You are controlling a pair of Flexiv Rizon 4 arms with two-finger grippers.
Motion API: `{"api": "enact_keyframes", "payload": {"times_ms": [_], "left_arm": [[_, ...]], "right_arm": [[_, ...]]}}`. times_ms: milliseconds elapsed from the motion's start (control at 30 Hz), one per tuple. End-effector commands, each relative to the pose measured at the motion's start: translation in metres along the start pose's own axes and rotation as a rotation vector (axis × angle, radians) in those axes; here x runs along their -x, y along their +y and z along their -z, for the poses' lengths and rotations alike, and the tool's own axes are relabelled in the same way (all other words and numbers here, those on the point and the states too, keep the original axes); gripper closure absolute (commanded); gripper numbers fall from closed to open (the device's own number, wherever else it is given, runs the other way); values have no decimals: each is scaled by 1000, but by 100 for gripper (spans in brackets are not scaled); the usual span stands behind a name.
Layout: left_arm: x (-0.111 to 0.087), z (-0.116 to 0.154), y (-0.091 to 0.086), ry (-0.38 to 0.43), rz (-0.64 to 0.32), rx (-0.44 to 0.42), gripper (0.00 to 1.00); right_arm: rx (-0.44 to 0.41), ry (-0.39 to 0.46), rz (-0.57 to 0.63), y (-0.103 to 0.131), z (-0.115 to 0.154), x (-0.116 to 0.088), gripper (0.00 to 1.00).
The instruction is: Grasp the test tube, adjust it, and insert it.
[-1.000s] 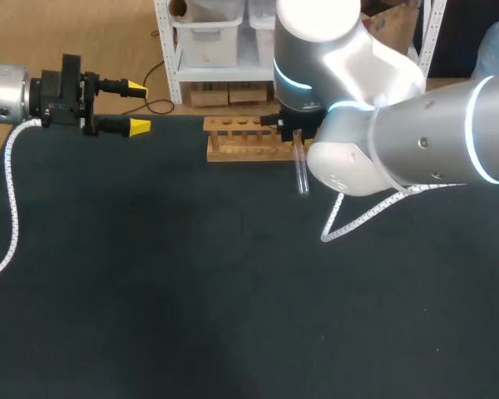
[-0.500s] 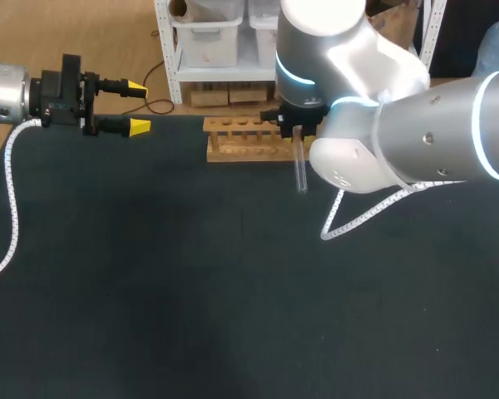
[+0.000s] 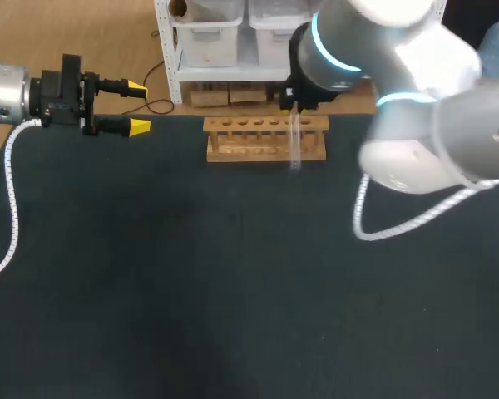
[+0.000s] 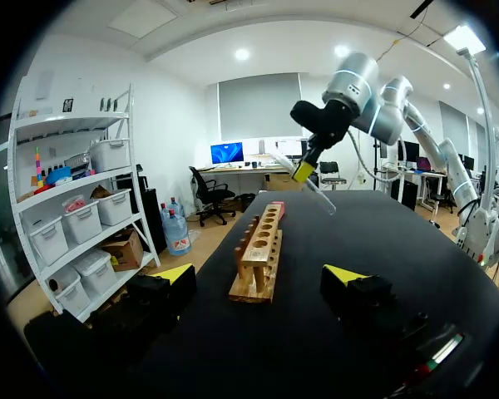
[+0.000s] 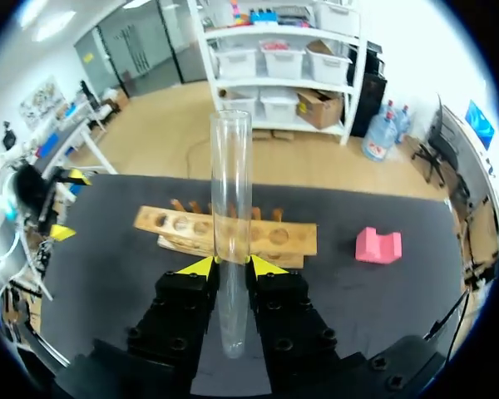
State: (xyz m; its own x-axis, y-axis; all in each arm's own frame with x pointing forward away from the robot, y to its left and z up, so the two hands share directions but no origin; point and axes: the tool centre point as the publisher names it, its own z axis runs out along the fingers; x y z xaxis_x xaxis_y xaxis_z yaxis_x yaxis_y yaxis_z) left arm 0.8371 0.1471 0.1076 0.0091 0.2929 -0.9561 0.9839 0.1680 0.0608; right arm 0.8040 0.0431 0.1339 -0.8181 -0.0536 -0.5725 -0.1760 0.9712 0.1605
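Clear glossy test tube (image 5: 231, 208), pale wooden rack (image 3: 265, 138), matt black table (image 3: 191, 274).

The left arm (image 3: 4, 96) lies level with jaws apart, while the right arm (image 3: 449, 141) bends inward with jaws clamped.

A robotics laboratory. A wide bench (image 3: 191, 291) covered in black carries a wooden test-tube rack (image 3: 249, 143) with a row of round holes, and a clear glass test tube (image 5: 230, 249) is held in the air near it. Two grey robot arms, the left arm (image 3: 0, 100) and the right arm (image 3: 466, 133), come in over the bench from either side.
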Motion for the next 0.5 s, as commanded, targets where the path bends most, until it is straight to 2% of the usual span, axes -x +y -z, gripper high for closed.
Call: {"api": "enact_keyframes", "payload": {"times_ms": [33, 133, 300, 500], "left_arm": [[-1, 0, 0, -1, -1, -1, 0], [-1, 0, 0, -1, -1, -1, 0], [-1, 0, 0, -1, -1, -1, 0], [-1, 0, 0, -1, -1, -1, 0]], "right_arm": [[61, -169, 4, -8, 32, -5, 100], [84, -242, 19, -5, 40, 2, 100], [105, -460, 51, -1, 52, 17, 100], [117, -614, 57, 1, 56, 29, 100]]}}
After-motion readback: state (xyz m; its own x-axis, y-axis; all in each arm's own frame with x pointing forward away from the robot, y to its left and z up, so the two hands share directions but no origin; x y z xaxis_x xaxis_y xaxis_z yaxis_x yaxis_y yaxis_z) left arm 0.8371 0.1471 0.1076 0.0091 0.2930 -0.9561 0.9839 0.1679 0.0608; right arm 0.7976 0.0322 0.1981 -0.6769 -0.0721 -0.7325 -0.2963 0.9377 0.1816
